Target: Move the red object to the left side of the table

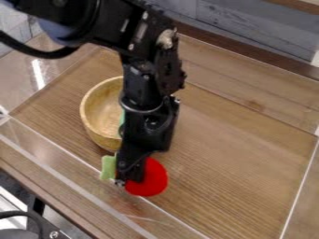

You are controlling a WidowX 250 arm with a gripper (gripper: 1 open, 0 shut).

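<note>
The red object, a small round toy fruit with a light green leafy piece on its left, sits low near the front edge of the brown wood-grain table. My black gripper points straight down and is shut on the red object, with the fingers reaching into its left upper side. Part of the fruit is hidden behind the fingers. Whether it rests on the tabletop or hangs just above it I cannot tell.
A round wooden bowl stands just behind the gripper, partly covered by the arm. Low clear acrylic walls border the table at the front and left. Bare wood lies to the right.
</note>
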